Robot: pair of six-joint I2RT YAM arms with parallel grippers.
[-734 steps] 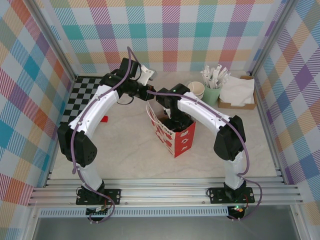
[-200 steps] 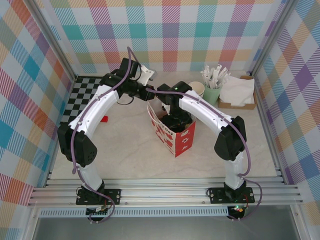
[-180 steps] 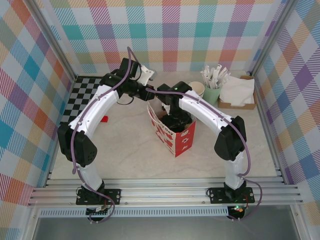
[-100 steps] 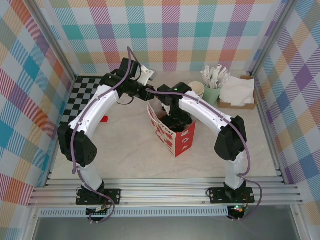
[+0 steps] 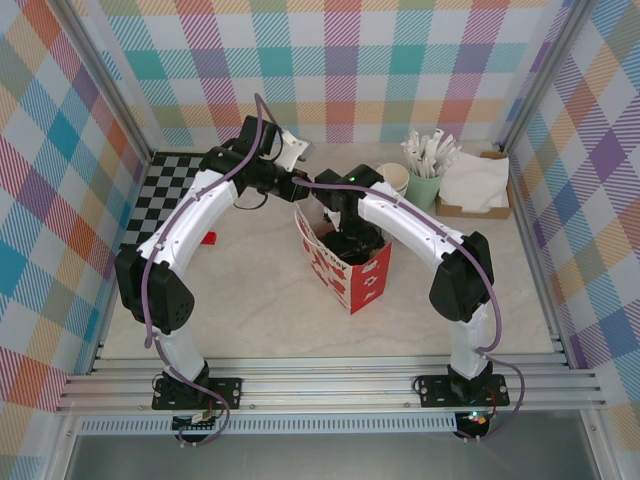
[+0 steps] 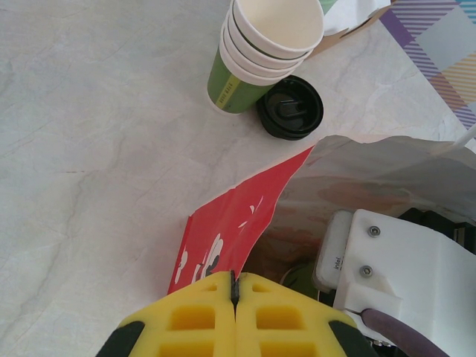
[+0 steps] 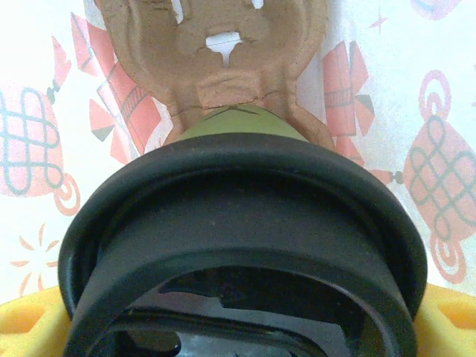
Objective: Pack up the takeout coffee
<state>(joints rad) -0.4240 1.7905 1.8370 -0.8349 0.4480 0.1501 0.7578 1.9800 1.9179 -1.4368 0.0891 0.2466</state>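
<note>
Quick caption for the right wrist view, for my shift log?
Right gripper holds the lidded takeout coffee inside the patterned paper bag, a brown pulp cup carrier beyond it.

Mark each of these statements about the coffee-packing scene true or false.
1. The left fingers pinch the edge of the red paper bag. True.
2. The takeout coffee has no lid. False: a black lid tops it.
3. A loose black lid lies beside the stacked cups. True.
4. The takeout coffee stands out on the open table. False: it is inside the bag, at a pulp cup carrier.
</note>
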